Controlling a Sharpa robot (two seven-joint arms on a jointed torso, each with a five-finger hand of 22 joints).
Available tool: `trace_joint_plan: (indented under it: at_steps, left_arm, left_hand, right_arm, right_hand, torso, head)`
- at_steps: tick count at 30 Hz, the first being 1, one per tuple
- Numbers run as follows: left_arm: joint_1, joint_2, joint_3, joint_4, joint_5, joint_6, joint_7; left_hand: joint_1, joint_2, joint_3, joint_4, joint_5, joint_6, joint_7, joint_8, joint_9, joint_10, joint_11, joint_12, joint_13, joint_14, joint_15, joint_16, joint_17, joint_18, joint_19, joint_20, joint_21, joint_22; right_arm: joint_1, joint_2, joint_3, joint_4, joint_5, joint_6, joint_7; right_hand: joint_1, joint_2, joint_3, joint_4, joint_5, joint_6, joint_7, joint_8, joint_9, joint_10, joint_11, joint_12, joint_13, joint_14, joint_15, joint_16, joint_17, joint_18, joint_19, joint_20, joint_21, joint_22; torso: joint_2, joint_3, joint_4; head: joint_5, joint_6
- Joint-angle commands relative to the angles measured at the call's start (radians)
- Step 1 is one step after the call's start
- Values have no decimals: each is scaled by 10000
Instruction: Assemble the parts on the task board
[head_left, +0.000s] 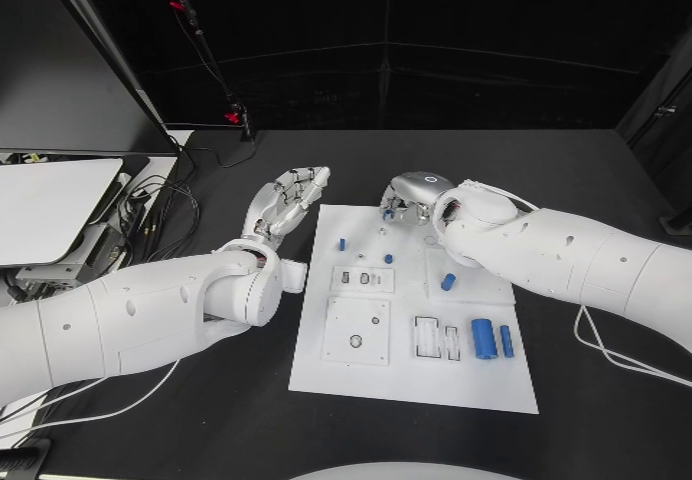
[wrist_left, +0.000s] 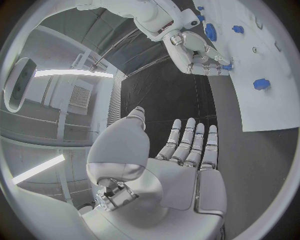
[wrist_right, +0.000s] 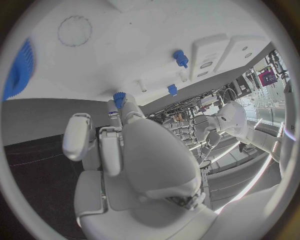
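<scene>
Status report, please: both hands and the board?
Left hand open, beside task board. Right hand at board's far edge, fingertips on a small blue part. Nothing in the way.

Both arms are thick, smooth white shells built of rounded segments, with small dark dots like screw holes scattered along them. A thin white cable loops beneath each arm. The left hand (head_left: 289, 203) and right hand (head_left: 415, 193) are mostly white, many-fingered, with pale grey pads on palm and fingers. A rounded white housing caps each wrist.
</scene>
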Motion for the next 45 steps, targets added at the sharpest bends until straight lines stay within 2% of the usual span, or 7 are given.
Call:
trace_joint_plan:
  at_steps: [1, 11, 19, 29, 37, 40, 45]
  left_arm:
    - [19, -6, 12, 4, -76, 23, 2984]
    - [19, -9, 12, -12, -75, 33, 2952]
    - [19, -8, 12, -33, -75, 38, 2930]
    - [19, -36, 11, -11, -75, 37, 2914]
    - [20, -30, 10, -33, -75, 4, 2891]
    - [19, 6, 10, -59, -75, 14, 2888]
    - [18, 23, 9, -76, -75, 23, 2887]
  left_hand:
    - [5, 64, 26, -9, 35, 94, 1327, 53, -9, -13, 48, 45, -14, -2, 83, 61, -13, 33, -1, 64, 52, 9]
    - [23, 94, 22, -6, 46, 92, 1333, 58, -20, -17, 55, 52, -14, -6, 92, 67, -13, 29, -11, 68, 57, 11]
    - [23, 94, 22, -6, 46, 92, 1333, 58, -20, -17, 55, 52, -14, -6, 92, 67, -13, 29, -11, 68, 57, 11]
    - [33, 104, 15, -7, 52, 89, 1338, 59, -28, -20, 61, 55, -15, -9, 98, 70, -14, 26, -11, 72, 64, 14]
    - [46, 115, 10, -8, 59, 92, 1344, 64, -34, -17, 68, 62, -14, -7, 106, 76, -13, 23, -8, 76, 72, 18]
    - [59, 126, 7, -9, 68, 95, 1350, 68, -40, -14, 75, 68, -13, -5, 113, 81, -12, 21, -10, 81, 77, 20]
    - [111, 159, -11, -13, 101, 112, 1371, 87, -60, 9, 99, 97, -9, 11, 140, 104, -10, 11, -7, 98, 103, 31]
  right_arm:
    - [-7, 15, -12, 11, 15, 261, -102]
    - [-8, 15, -12, 7, 55, 191, -264]
    - [-7, -240, -11, 248, 846, -1690, 355]
    - [297, -2083, -4, 2067, 6153, -2960, 2377]
    - [481, -3454, -8, 3060, 7299, -2016, 3449]
    - [496, -3854, -19, 3224, 6818, -1503, 3332]
    - [480, -4290, -34, 3372, 6254, -1238, 2901]
  right_hand:
    - [-60, -186, 7, 92, 30, -226, -43, -178, -15, -216, 61, 5, -8, 725, 124, -57, 729, -56, 16, 95, -33, -32]
    - [-857, -1031, -489, 362, 25, -2144, -637, -934, -35, -2047, 478, 40, 23, 469, 423, -384, -328, 163, -621, 461, -695, -1067]
    - [-1975, -1579, -337, 501, 15, -3864, -861, -954, -71, -2524, 549, 173, 72, 335, 484, -594, -885, 294, -866, 558, -1119, -1649]
    - [-2526, -1356, -87, 362, 70, -3978, -263, -921, -49, -1550, 276, 857, 212, 127, 283, -893, -1581, 489, -1380, 386, -1852, -2622]
    - [-3367, -1112, -571, 272, 795, -4757, -868, -769, -14, -2076, -356, 5893, 3928, -2986, -20, -2617, -5246, 876, -4701, -41, -4548, -4867]
    - [-3429, -1006, -745, 319, 779, -6314, -1423, -935, -143, -610, -343, 13204, 11448, -1056, 127, -261, -318, 702, -4879, 133, -4356, -4323]
    - [-4092, -1034, -1088, 413, 1383, -6180, -1357, -952, -145, 3377, -94, 15071, 14807, 1057, 321, 405, 2634, 146, -2551, 237, -1567, -853]
  torso:
    - [0, 4, 5]
    - [3, 3, 5]
    - [-6, 8, -1]
    - [-47, -36, -23]
    - [-82, -58, -81]
    - [-84, -54, -76]
    - [-90, -44, -96]
  head:
    - [-2, 5]
    - [-16, 31]
    - [-64, 96]
    - [-287, 305]
    - [-513, 390]
    - [-687, 432]
    - [-964, 476]
